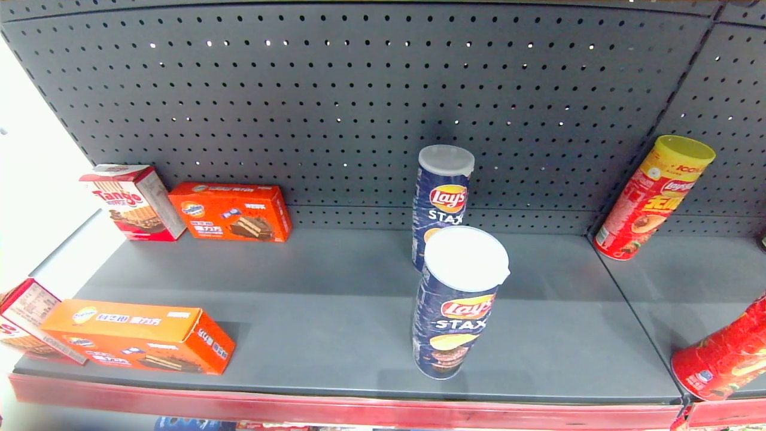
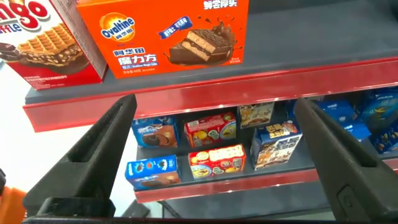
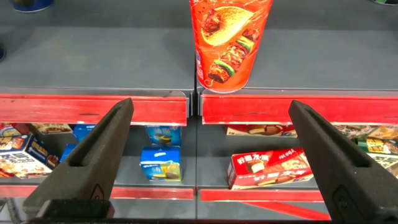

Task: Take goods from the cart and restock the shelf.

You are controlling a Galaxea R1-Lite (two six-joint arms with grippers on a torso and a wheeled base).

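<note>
Front blue can (image 1: 458,305) stands upright on the shelf (image 1: 335,311) near its red lip, label facing out. Second blue can (image 1: 441,200) sits directly behind it, just beside, probably lined front-to-back as one display row. Both are dark blue tubes with pale plastic lids. Orange box (image 1: 140,335) lies well left of the front blue can, red can (image 1: 724,359) well right. Left hand (image 2: 214,102) and right hand (image 3: 210,104) are both spread apart and empty, low before the shelf edge. Judged free to fetch more stock.
</note>
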